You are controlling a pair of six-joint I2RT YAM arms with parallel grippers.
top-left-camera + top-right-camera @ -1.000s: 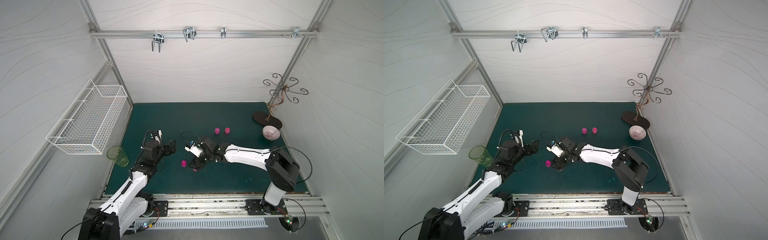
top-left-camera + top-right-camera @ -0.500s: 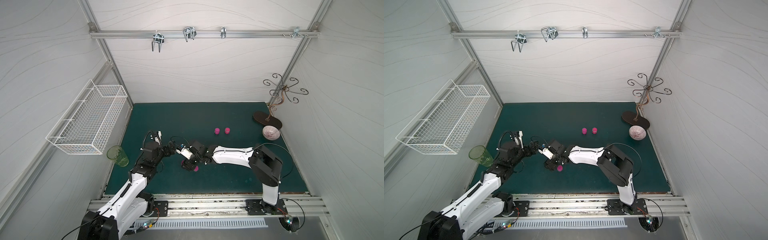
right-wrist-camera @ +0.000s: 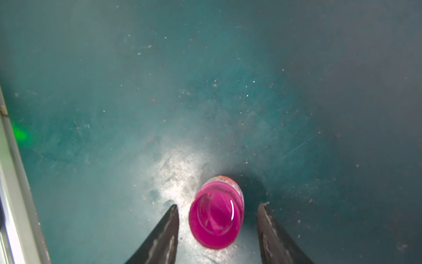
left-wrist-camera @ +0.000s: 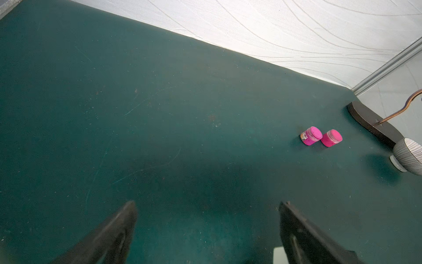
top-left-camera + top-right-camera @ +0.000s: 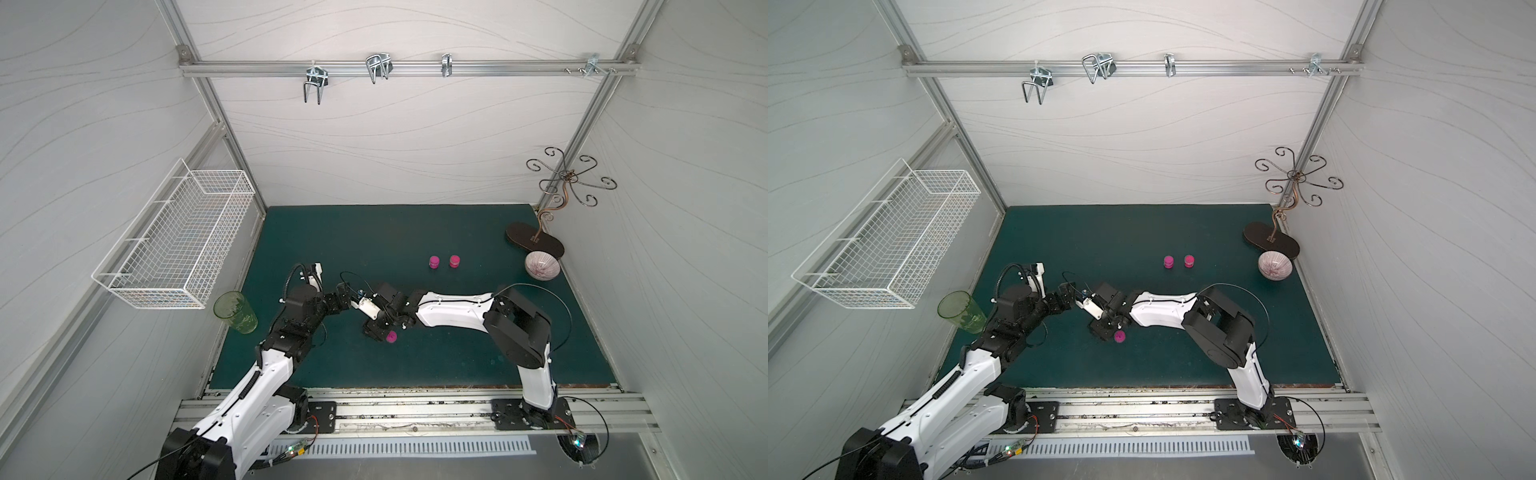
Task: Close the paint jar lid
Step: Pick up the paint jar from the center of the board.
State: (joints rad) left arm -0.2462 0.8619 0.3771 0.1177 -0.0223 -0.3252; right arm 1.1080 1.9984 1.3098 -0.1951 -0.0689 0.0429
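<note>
Swinging in over the pink paint jar [image 3: 215, 219], the right claw [image 3: 218, 204] is now straddling it, where a second ago it was sitting off to the jar's side. Its fingers [image 3: 164, 228] are narrowing, but tabletop is showing on both flanks, so it is gripping nothing yet. The jar is resting near the middle of the tabletop [image 5: 457, 357], towards the front edge, and is looking slightly nudged from its earlier spot. Whether it is capped, I cannot tell. The left claw [image 4: 207, 203] is hanging wide open and empty close by. To my eye, the squeeze is coming ahead of the closing twist.
</note>
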